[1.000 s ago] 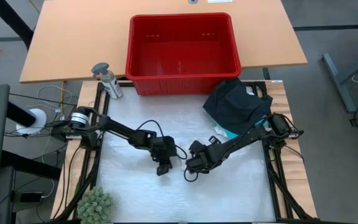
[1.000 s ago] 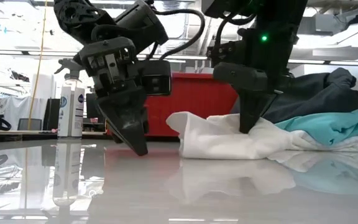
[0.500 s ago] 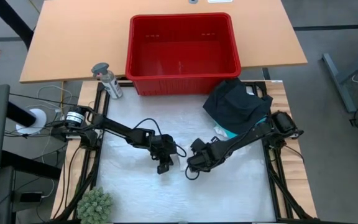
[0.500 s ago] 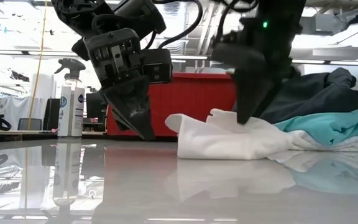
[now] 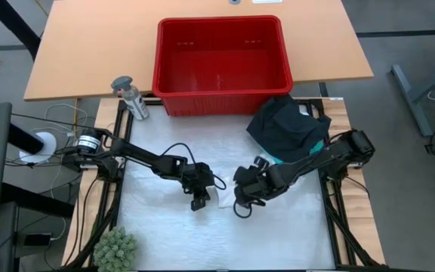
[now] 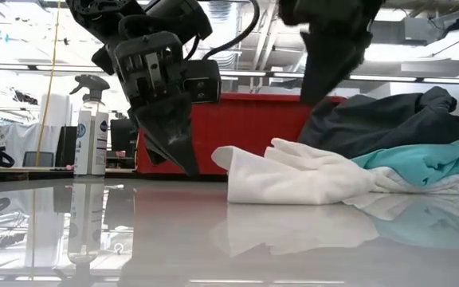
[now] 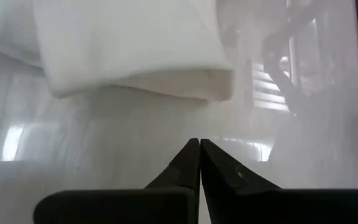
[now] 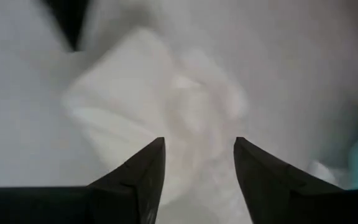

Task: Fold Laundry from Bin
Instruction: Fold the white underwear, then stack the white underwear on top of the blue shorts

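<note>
Looking down on your surface (image 5: 165,242), you have the left end effector (image 5: 199,202) near the middle, its fingers pressed fully together with nothing between them, the tip held just above the white top and just beside the near corner of the small white piece (image 6: 293,177). Your right end effector (image 5: 240,198) hangs above that same white piece with its fingers (image 8: 143,169) well parted and holding nothing; the cloth lies loose beneath them, crumpled on one side and folded flat on the other. The white piece rests on the surface between the two end effectors, clear of both in the low view. Beside it, toward the right arm's side, you have the turquoise shirt (image 6: 421,163) lying under the black clothing (image 5: 287,127), which is heaped at the far right of the white top, touching the front corner of the bin (image 5: 221,94). The bin stands at the far edge, straddling the wooden desk (image 5: 89,53) behind. A spray bottle (image 5: 131,98) stands just left of the bin, and a small green plant (image 5: 115,248) sits at the near left corner.
</note>
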Controlling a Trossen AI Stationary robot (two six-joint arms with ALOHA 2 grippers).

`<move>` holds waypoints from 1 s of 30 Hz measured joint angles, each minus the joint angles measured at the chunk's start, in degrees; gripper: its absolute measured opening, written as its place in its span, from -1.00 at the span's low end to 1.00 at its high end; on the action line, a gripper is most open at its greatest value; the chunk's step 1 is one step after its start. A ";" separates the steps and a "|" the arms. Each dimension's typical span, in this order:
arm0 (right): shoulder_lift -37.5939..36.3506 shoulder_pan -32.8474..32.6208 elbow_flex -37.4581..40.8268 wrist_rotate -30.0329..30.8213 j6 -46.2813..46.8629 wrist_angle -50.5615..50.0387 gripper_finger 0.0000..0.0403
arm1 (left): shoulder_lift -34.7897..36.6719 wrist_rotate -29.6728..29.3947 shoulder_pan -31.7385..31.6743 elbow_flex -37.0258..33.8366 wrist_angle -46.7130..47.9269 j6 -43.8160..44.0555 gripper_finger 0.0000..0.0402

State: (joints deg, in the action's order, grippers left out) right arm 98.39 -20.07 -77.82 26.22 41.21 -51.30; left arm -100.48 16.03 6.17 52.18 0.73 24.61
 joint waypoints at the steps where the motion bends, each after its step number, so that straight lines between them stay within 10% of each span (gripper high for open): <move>1: 0.00 -0.20 0.00 -1.03 -1.68 1.54 0.09 | 0.42 -0.04 0.00 0.00 0.07 -0.36 -1.00; 21: 2.30 7.78 9.11 -11.15 -8.13 16.69 0.33 | 3.95 -5.58 0.00 0.09 1.61 -1.46 -1.00; 30: 2.32 9.43 9.53 -11.37 -11.93 18.97 -0.16 | 3.93 -7.13 0.00 0.09 1.55 -1.85 -1.00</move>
State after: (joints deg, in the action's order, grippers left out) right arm 100.71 -10.64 -68.29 14.85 29.28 -32.34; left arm -96.55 8.90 6.17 52.27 2.28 22.76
